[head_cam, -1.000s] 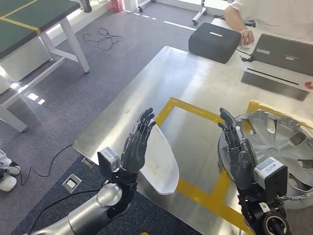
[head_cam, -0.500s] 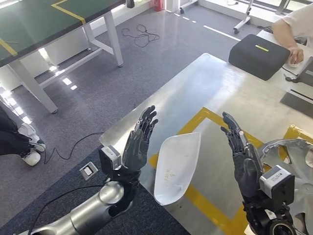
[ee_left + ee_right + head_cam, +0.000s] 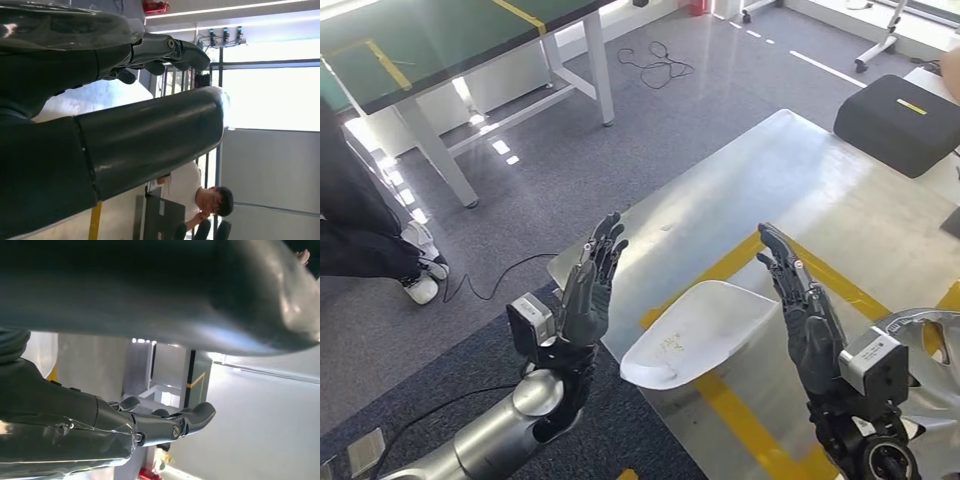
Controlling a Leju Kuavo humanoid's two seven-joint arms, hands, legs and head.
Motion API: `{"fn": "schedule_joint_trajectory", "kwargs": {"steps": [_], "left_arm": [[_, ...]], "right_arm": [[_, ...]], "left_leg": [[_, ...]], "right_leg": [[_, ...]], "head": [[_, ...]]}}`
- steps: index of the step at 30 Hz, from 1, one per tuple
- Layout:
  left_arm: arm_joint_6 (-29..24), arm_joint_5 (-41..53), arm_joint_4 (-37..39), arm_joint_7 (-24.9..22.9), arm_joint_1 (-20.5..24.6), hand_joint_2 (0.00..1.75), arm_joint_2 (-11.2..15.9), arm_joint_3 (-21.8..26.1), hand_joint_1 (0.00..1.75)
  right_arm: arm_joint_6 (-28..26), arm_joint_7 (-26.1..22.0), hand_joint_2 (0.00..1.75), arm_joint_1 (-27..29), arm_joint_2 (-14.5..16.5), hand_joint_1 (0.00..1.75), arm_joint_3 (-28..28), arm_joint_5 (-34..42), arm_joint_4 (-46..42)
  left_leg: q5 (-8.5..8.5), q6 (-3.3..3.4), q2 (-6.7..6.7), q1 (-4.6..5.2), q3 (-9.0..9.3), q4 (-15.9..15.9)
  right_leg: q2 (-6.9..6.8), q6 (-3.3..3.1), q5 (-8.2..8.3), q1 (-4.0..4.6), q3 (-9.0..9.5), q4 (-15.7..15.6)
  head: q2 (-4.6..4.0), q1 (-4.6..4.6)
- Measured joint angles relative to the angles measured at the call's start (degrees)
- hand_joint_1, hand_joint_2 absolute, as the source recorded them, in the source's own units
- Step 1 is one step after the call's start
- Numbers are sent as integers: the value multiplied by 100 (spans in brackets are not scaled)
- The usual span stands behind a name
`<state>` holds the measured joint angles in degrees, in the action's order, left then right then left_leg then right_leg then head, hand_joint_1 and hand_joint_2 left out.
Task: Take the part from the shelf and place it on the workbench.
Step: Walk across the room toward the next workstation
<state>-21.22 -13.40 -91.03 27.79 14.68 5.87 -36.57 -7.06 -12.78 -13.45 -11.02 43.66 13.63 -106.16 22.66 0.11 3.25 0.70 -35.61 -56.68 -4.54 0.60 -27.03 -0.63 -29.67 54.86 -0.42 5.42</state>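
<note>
Fingers (image 3: 603, 245) on the left hand (image 3: 589, 290) and right hand (image 3: 803, 315) are spread wide and hold nothing. Between both hands, the white part (image 3: 697, 328) lies on the metal workbench (image 3: 743, 190), across yellow tape (image 3: 743, 425). At 4 o'clock sits a hubcap (image 3: 935, 375).

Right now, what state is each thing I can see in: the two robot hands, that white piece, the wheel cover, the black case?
Left robot hand: raised, fingers apart, holding nothing.
Right robot hand: raised, fingers apart, holding nothing.
White part: lying on the metal workbench, across a yellow tape line, touched by neither hand.
Wheel cover: lying flat at the workbench's right edge.
Black case: closed, resting at the far end.
</note>
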Motion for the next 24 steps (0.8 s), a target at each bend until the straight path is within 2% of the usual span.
{"fn": "schedule_joint_trajectory", "kwargs": {"steps": [1, 2, 3, 4, 5, 6, 7, 9, 10, 11, 12, 13, 14, 15, 16, 17, 18, 19, 20, 21, 23, 24], "left_arm": [[-3, -1, -1, -10, 5, 0, 1, 0, 0], [-5, -2, -1, -19, 5, 0, 2, 0, 0], [-6, -3, -2, -25, 1, 0, 4, 0, 0], [-7, -3, -3, -27, -4, 0, 6, 0, 0], [-11, -4, -3, -28, -3, 0, 4, 0, 0], [-15, -4, -4, -29, 0, 0, 1, 0, 0], [-19, -4, -3, -28, 2, 0, -4, 0, 0], [-22, -5, -3, -30, -8, 0, -12, -1, 0], [-22, -5, -3, -31, -19, 0, -14, -1, 0], [-22, -6, -3, -31, -28, 0, -14, -2, 0], [-22, -6, -3, -32, -35, 0, -14, -2, 0], [-22, -6, -3, -31, -39, 0, -14, -2, 0], [-22, -6, -3, -30, -38, 0, -14, -2, 0], [-23, -6, -3, -30, -36, 0, -15, -2, 0], [-23, -5, -3, -27, -36, 0, -15, -3, 0], [-25, -5, -3, -25, -39, 0, -15, -3, 0], [-26, -4, -3, -24, -46, 0, -11, -3, 0], [-27, -3, -3, -21, -55, 0, -5, -3, 0], [-29, -1, -4, -20, -59, 0, 1, -3, 0], [-31, 1, -4, -19, -56, 0, 6, -4, 0], [-33, 2, -5, -18, -51, 0, 8, -4, 0], [-33, 1, -5, -19, -57, 0, 8, -4, 0]], "right_arm": [[4, 1, 0, -1, -1, 0, -3, 5, -4], [7, 1, 0, -2, -1, 0, -5, 9, -7], [11, 2, 0, -3, -2, 0, -7, 13, -12], [15, 2, 0, -6, -4, 0, -10, 15, -18], [17, -1, 0, -12, -8, 0, -14, 15, -28], [18, -1, 0, -16, -13, 0, -18, 16, -38], [18, -1, 0, -17, -19, 0, -20, 17, -42], [18, 1, 0, -6, -25, 0, -20, 22, -45], [18, 2, 0, 2, -27, 0, -19, 28, -44], [18, 2, 0, 5, -28, 0, -19, 34, -44], [18, 3, 0, 6, -29, 0, -19, 42, -43], [19, 3, 0, 3, -32, 0, -20, 50, -43], [22, 4, 0, 0, -35, 0, -20, 55, -42], [26, 4, 0, -4, -38, 0, -20, 59, -43], [32, 5, 0, -5, -41, 0, -19, 60, -42], [38, 7, 0, -11, -43, 0, -18, 61, -42], [42, 5, 0, -20, -43, 0, -16, 63, -43], [45, 7, 0, -31, -44, 0, -16, 67, -42], [45, 4, 0, -43, -45, 0, -16, 72, -42], [46, 1, 0, -52, -46, 0, -17, 76, -43], [51, -1, 0, -50, -49, 0, -16, 80, -42], [54, -2, 0, -46, -49, 0, -14, 84, -41]], "left_leg": [[-20, 31, 71, 35, 74, 159], [1, 50, 60, 60, 84, 201], [-4, 70, -11, 46, 88, 218], [-10, 89, -75, 30, 107, 248], [-16, 114, -135, 6, 133, 275], [-24, 139, -195, -21, 162, 302], [-24, 156, -253, -34, 178, 310], [-19, 176, -397, -42, 187, 307], [-15, 177, -479, -43, 194, 305], [-10, 173, -567, -46, 205, 299], [-1, 161, -658, -53, 221, 288], [15, 142, -745, -62, 236, 270], [31, 116, -828, -62, 235, 243], [42, 89, -902, -67, 213, 206], [40, 57, -966, -75, 179, 181], [24, 21, -1032, -83, 139, 175], [2, -14, -1099, -95, 108, 173], [1, -47, -1107, -102, 88, 167], [47, -78, -1020, -92, 48, 94], [156, -107, -863, -83, -45, -100], [506, -157, -497, -75, -401, -820], [655, -173, -412, -83, -610, -1221]], "right_leg": [[-53, 22, -18, 13, 13, -1], [-110, 46, -32, 25, 25, -6], [-162, 71, -48, 27, 47, -17], [-126, 99, -85, 21, 56, 2], [-19, 121, -165, 13, 28, 99], [130, 140, -299, 2, -65, 328], [295, 152, -472, -11, -232, 683], [419, 173, -772, -17, -652, 1506], [430, 183, -790, -18, -789, 1727], [438, 188, -687, -24, -820, 1717], [459, 189, -474, -35, -732, 1457], [522, 190, -224, -54, -568, 1042], [660, 192, -45, -76, -401, 642], [789, 185, 53, -101, -258, 328], [887, 173, 72, -108, -183, 164], [932, 152, 43, -106, -155, 128], [880, 119, 45, -101, -137, 107], [810, 88, 60, -97, -130, 98], [740, 54, 73, -103, -115, 80], [662, 22, 83, -107, -100, 57], [506, -19, 82, -93, -90, 43], [424, -30, 77, -82, -92, 43]], "head": [[0, 5], [0, 4], [0, 3], [0, -1], [0, -7], [0, -30], [0, -67], [0, -137], [0, -156], [0, -167], [0, -174], [0, -185], [0, -202], [0, -215], [0, -223], [0, -229], [0, -225], [0, -220], [0, -201], [0, -170], [0, -107], [0, -91]]}}
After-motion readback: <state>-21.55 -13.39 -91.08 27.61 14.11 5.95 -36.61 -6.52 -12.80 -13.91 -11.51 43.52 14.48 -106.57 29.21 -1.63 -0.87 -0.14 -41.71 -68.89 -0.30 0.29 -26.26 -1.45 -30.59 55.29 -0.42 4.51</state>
